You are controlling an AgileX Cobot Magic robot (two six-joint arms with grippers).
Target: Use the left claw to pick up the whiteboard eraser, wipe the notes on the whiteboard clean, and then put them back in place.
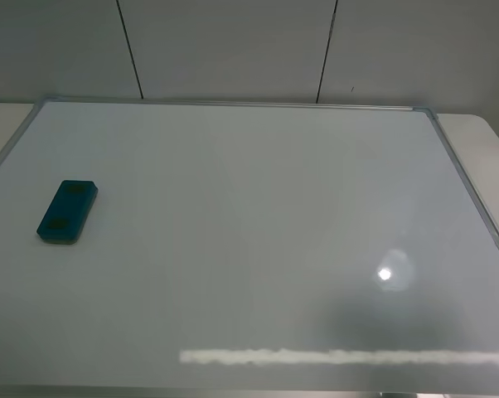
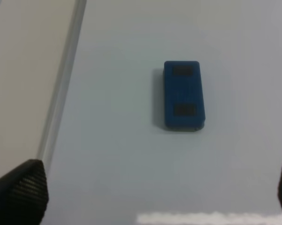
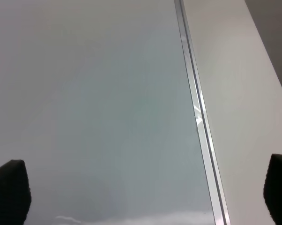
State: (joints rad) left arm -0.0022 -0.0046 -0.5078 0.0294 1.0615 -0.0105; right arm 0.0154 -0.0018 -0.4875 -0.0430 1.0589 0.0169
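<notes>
Whiteboard (image 1: 258, 249): glossy white, silver-framed, lying flat, filling most of the high view; its near edge carries a bright light streak and a small round glare spot to the right. Whiteboard eraser (image 1: 68, 212): teal-blue block, two darker patches on top, flat on the board near its left frame, untouched. Left claw (image 2: 145, 197): fingers spread wide, empty, above the board, eraser ahead. Right gripper (image 3: 143, 192): spread, empty, over the board's right frame. Beyond: pale tabletop (image 1: 482, 137), panelled wall (image 1: 233, 50).
</notes>
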